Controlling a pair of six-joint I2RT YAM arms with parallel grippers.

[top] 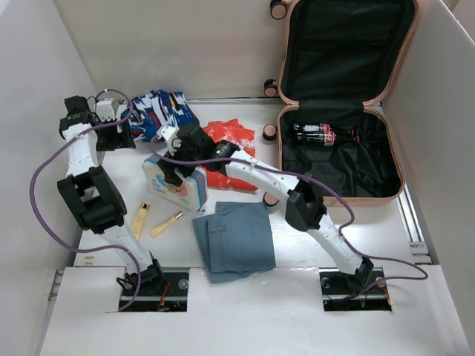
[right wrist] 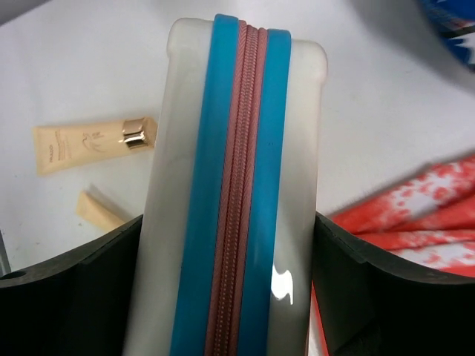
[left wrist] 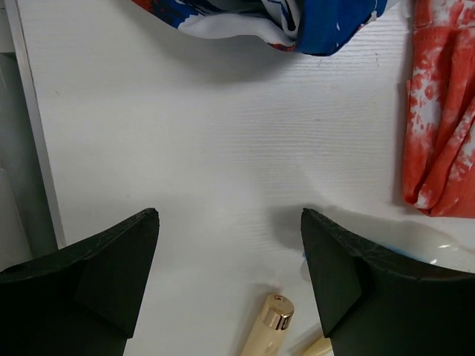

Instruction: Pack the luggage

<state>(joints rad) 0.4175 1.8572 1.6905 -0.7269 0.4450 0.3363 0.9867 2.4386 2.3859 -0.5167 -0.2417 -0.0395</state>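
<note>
The luggage (top: pixel 349 52) fills the upper right of the overhead view. It is a peach-pink hard shell lying open, with its lid propped up at the top of the frame and its base flat below. Both halves are lined in black, and small black-and-pink wheels show along its left edge. Dark bottles (top: pixel 323 133) lie at the top of the base.

A folded denim garment (top: pixel 236 239) lies at lower centre. Above it, at centre, the right gripper (right wrist: pixel 228 222) stands spread wide. Both its fingers (right wrist: pixel 82 282) press the flat sides of an upright white pouch (right wrist: pixel 230 111), which has blue bands and a pink zip. A red cloth (right wrist: pixel 415 200) lies just beside it.

At upper left, the left gripper (left wrist: pixel 230 222) hangs open over bare table and holds nothing. A blue patterned cloth (left wrist: pixel 297 22) lies beyond its tips, and a gold-capped tube (left wrist: pixel 271 326) lies nearer.
</note>
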